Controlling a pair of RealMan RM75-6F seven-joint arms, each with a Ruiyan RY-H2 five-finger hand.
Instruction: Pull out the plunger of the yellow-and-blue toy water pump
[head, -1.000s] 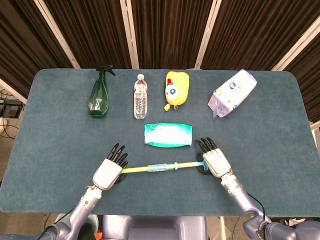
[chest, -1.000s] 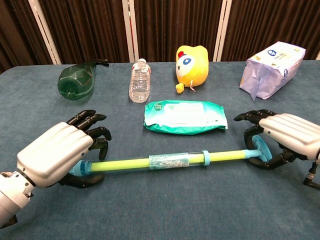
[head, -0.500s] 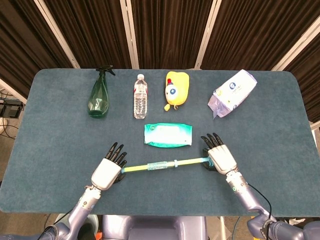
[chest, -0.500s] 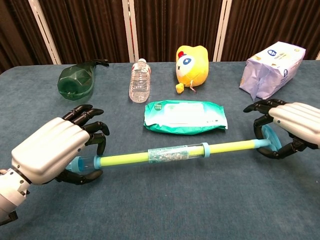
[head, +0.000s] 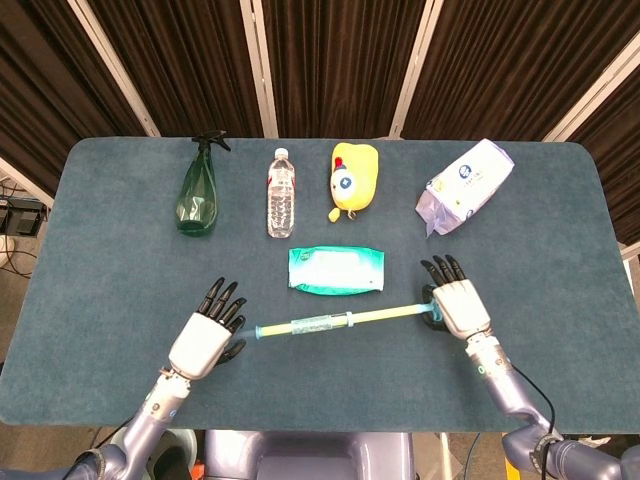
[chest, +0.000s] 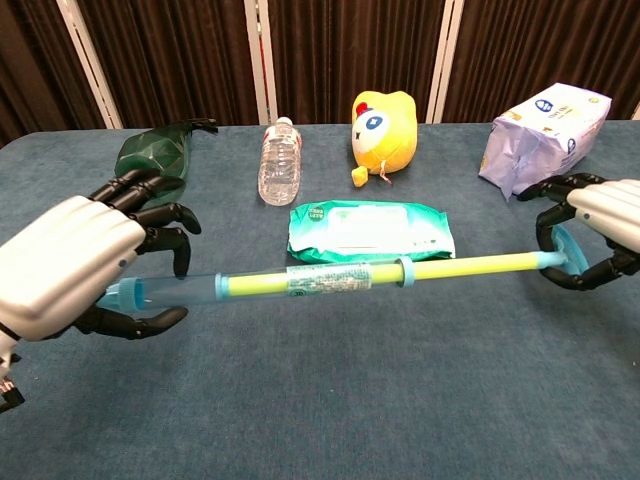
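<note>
The toy water pump (head: 305, 325) (chest: 320, 278) hangs level above the table between my two hands. Its clear blue barrel (chest: 250, 284) runs from my left hand to a blue collar (chest: 403, 270). My left hand (head: 203, 341) (chest: 70, 270) grips the barrel's left end. The yellow plunger rod (head: 388, 314) (chest: 470, 265) sticks out to the right of the collar. My right hand (head: 459, 307) (chest: 600, 228) holds the blue ring handle (chest: 565, 255) at the rod's end.
On the blue table (head: 110, 260), a wet wipes pack (head: 336, 269) (chest: 370, 230) lies just behind the pump. Along the back lie a green spray bottle (head: 197, 190), a water bottle (head: 281, 193), a yellow plush toy (head: 353, 178) and a white-blue package (head: 463, 186).
My hands have moved apart, left hand to the left and right hand to the right. The yellow rod has slid further out of the barrel, and the pump has risen.
</note>
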